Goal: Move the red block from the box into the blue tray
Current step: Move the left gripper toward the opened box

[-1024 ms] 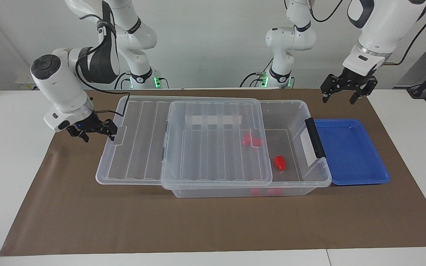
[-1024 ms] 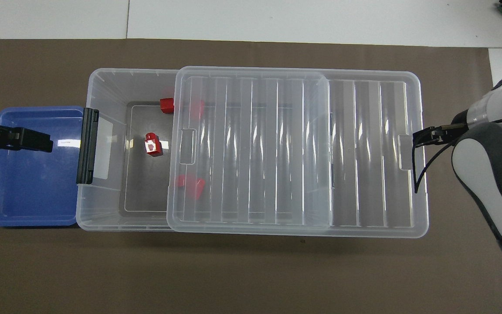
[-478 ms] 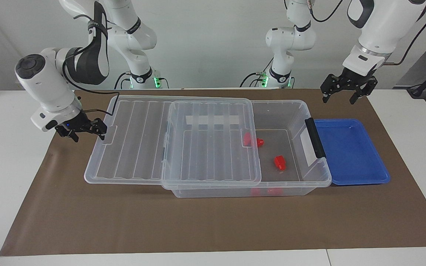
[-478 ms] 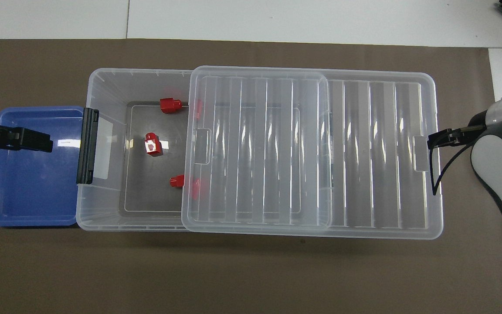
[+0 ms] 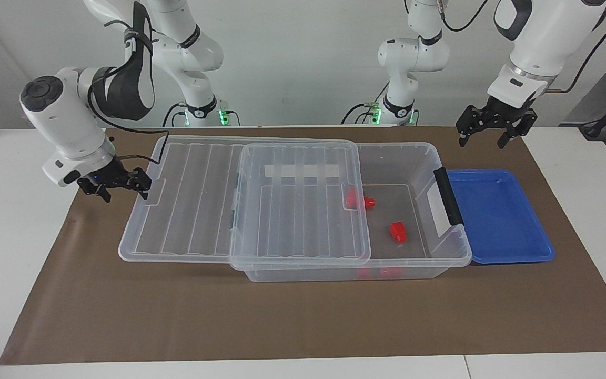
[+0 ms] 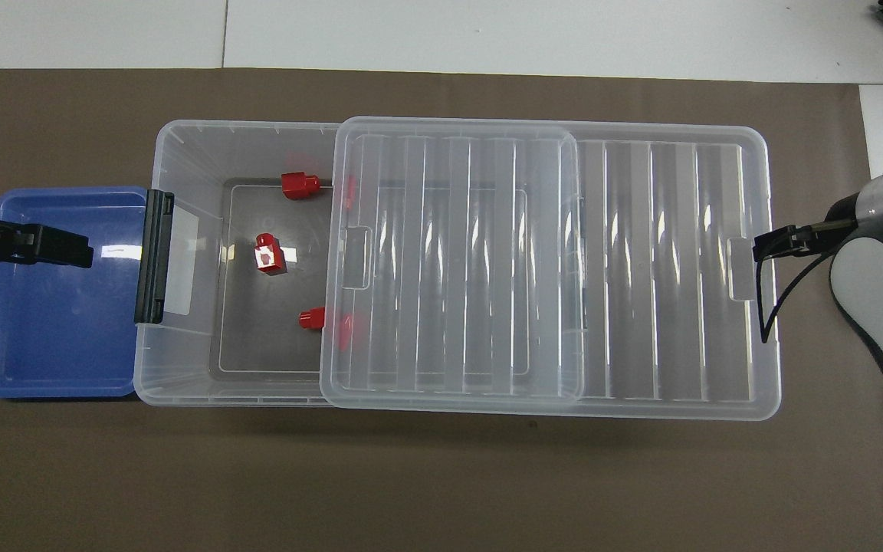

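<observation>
The clear box (image 5: 442, 263) (image 6: 181, 138) stands mid-table with its ribbed lid (image 5: 198, 210) (image 6: 641, 268) slid partly off toward the right arm's end. Three red blocks lie in the uncovered part: one in the middle (image 5: 397, 231) (image 6: 269, 254), one at the lid's edge (image 5: 369, 202) (image 6: 311, 318), and one by the wall farthest from the robots (image 6: 297, 185). More red shows under the lid. The empty blue tray (image 5: 497, 221) (image 6: 50, 330) touches the box's end. My right gripper (image 5: 121, 184) (image 6: 775, 241) is open, one finger at the lid's end tab. My left gripper (image 5: 487, 134) (image 6: 66, 247) waits open, raised over the tray.
A brown mat (image 5: 282, 316) covers the table under everything. A black clip handle (image 5: 447, 197) (image 6: 154, 257) stands on the box's end next to the tray. The white tabletop (image 5: 8, 237) shows past the mat at both ends.
The lid has slid toward the right arm's end along with my right gripper, uncovering more of the box and one more red block. The left arm has not moved.
</observation>
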Motion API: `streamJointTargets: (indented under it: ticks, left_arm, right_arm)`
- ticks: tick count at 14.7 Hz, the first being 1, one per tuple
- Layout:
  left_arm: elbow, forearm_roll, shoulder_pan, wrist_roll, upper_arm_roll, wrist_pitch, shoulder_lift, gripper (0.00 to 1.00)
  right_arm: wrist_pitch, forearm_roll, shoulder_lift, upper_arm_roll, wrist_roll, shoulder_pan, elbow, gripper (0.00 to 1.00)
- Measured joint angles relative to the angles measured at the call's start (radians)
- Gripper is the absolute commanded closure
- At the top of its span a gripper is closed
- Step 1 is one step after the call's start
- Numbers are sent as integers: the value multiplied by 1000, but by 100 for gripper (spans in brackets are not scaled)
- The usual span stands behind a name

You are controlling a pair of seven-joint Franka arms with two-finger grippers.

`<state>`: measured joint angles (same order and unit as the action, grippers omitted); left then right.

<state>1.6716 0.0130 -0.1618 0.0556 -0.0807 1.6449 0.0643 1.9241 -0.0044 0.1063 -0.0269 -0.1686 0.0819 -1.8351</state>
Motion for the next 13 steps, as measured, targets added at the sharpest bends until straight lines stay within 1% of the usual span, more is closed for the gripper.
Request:
streamJointTargets:
  ticks: [2,5,7,10,13]
  left_arm:
    - [0,0,0,0,0,0,0,0]
    - [0,0,0,-2,0,-1,0,0]
    - [0,0,-1,-21,2,0,0,0]
    - [9,0,-21,-170,16,37,0,0]
    - [54,0,-80,-323,21,126,0,0]
  right_arm:
    - [0,0,-13,4,0,-1,7,0]
    - [-8,0,-39,17,5,-2,45,0]
    - [-34,0,-55,33,47,-2,66,0]
    - [-95,-1,-99,68,113,-4,79,0]
    - [-155,-1,-151,88,128,-6,83,0]
